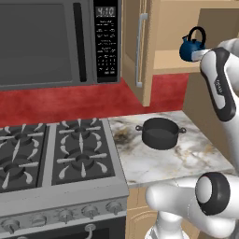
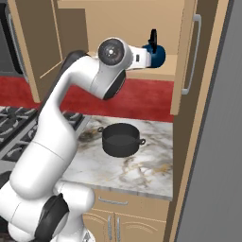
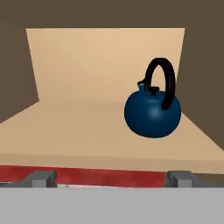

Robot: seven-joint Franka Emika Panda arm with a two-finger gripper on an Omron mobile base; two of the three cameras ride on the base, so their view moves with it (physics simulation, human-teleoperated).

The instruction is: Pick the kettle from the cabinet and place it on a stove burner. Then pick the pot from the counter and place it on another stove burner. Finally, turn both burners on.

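The pincer (image 3: 111, 178) shows its two grey fingertips (image 3: 41, 178) at the 6 o'clock edge of the hand view, spread wide and grasping nothing, short of the cabinet (image 3: 87, 118) shelf. The kettle (image 3: 152, 111) stands upright on that shelf toward 3 o'clock, handle arched over it, apart from the fingertips. In the left base view the pot (image 1: 160, 132) sits on the marble counter (image 1: 177, 158) at 4 o'clock from centre, just beside the stove burners (image 1: 51, 149), which carry nothing.
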